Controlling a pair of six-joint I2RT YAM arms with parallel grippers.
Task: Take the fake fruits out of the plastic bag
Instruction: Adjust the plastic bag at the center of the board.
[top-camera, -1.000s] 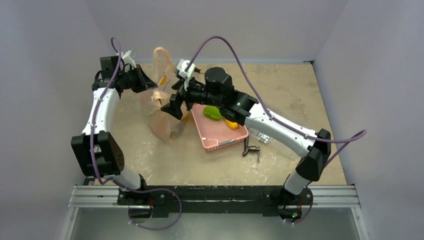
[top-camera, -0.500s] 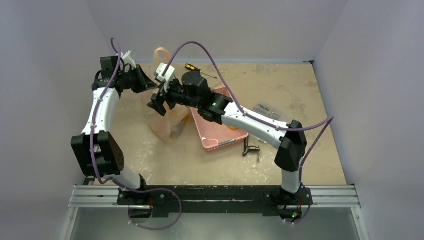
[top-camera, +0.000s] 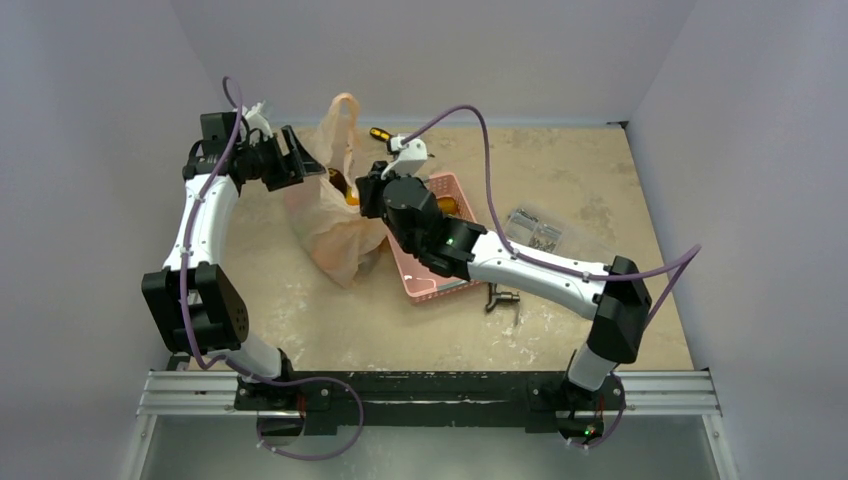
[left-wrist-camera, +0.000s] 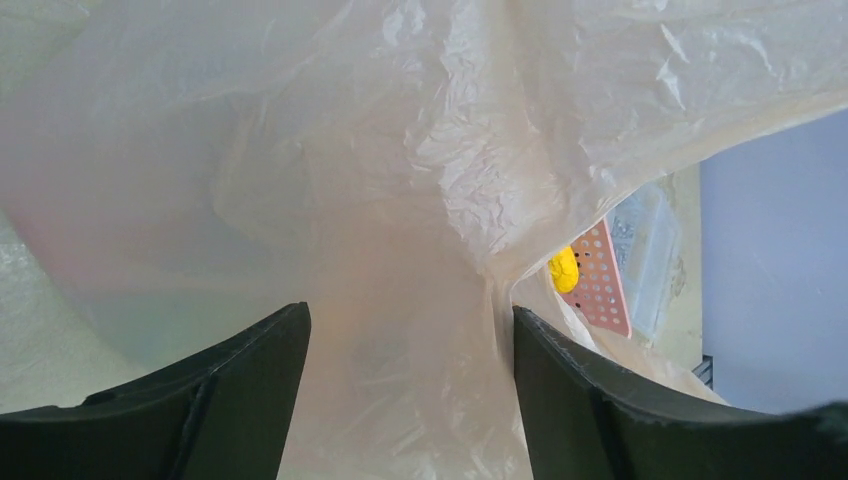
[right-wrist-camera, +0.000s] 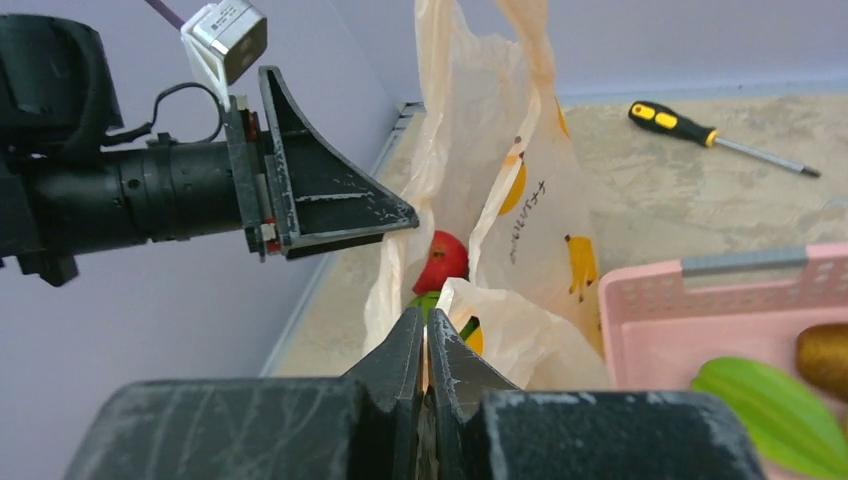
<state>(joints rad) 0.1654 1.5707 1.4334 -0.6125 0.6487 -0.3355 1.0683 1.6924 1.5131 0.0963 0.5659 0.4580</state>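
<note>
The plastic bag (top-camera: 335, 225) stands crumpled between both arms, pale peach with printed bananas (right-wrist-camera: 540, 190). My right gripper (right-wrist-camera: 425, 318) is shut on a fold of the bag's near rim; in the top view it (top-camera: 366, 192) sits at the bag's right edge. Inside the open mouth lie fake fruits: a red apple (right-wrist-camera: 443, 262), a green one (right-wrist-camera: 428, 300) and an orange-yellow one (right-wrist-camera: 472, 338). My left gripper (left-wrist-camera: 410, 330) is open against the bag's left side, and its fingers (left-wrist-camera: 255, 385) stand wide apart with loose plastic between them.
A pink basket (top-camera: 445, 283) lies right of the bag, holding a flat green fruit (right-wrist-camera: 770, 410), a brown kiwi (right-wrist-camera: 825, 355) and a yellow fruit (left-wrist-camera: 563, 268). A screwdriver (top-camera: 381, 134) lies behind. A clear packet (top-camera: 535, 228) and a small metal part (top-camera: 503, 297) sit further right.
My left gripper has opened, releasing the bag. My right gripper swung across the bag's mouth to its right rim and shut on the plastic. The bag's handle now stands taller.
</note>
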